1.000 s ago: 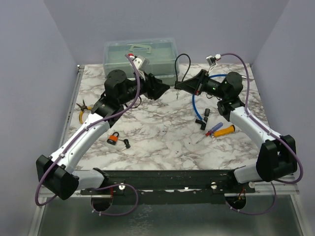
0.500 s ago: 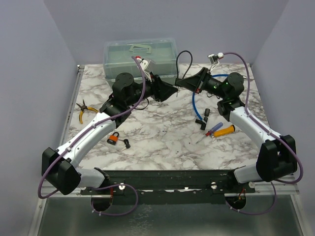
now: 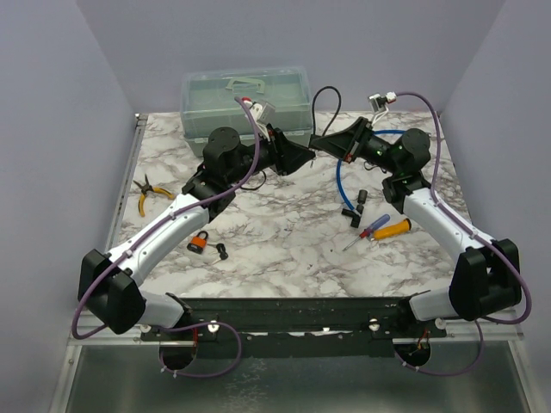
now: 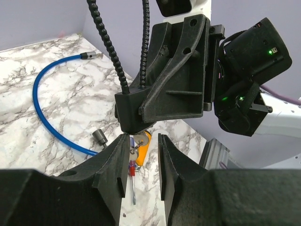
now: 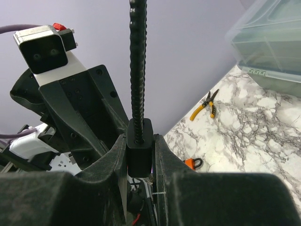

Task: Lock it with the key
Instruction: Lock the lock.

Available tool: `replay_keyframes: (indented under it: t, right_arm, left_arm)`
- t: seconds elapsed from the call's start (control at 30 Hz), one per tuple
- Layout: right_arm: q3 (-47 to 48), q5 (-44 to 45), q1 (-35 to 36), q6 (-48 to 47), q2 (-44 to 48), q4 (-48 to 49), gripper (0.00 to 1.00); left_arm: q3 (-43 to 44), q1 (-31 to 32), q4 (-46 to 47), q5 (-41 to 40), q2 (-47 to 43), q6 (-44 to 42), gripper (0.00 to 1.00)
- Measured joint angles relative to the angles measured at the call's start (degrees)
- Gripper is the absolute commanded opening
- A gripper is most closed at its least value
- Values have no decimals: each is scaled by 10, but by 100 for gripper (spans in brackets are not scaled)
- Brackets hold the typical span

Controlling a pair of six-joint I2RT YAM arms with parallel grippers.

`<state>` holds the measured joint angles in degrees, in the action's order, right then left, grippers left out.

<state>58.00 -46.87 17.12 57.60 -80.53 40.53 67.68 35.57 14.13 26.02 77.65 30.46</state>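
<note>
A black cable lock's body [image 5: 139, 150] sits pinched between my right gripper's [image 5: 139, 157] fingers, its ribbed cable [image 5: 137, 70] rising in a loop [image 3: 324, 96]. In the left wrist view the same body [image 4: 136, 115] hangs in mid-air, and a small silver key on a ring [image 4: 137, 143] dangles beneath it. My left gripper [image 4: 142, 140] is open, its two fingers either side of that key; the key lies close to the left finger, and contact cannot be made out. From above, both grippers meet tip to tip [image 3: 310, 148] over the back of the table.
An orange padlock [image 3: 199, 243] and small black keys [image 3: 222, 251] lie front left, yellow pliers [image 3: 148, 194] far left. A clear plastic box [image 3: 245, 95] stands at the back. A blue cable [image 3: 343, 176], black cylinders [image 3: 357, 206] and two screwdrivers [image 3: 379, 228] lie on the right.
My left arm has reached right until its fingers flank the key, and its jaws have narrowed. The right gripper rose a little, holding the lock.
</note>
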Motion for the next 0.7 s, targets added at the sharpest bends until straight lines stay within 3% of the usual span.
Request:
replay_keyframes:
  t: [0.7]
  right_arm:
    - [-8, 42, -1, 7, 7, -18, 0]
  left_arm:
    - [-6, 8, 19, -12, 11, 9, 32]
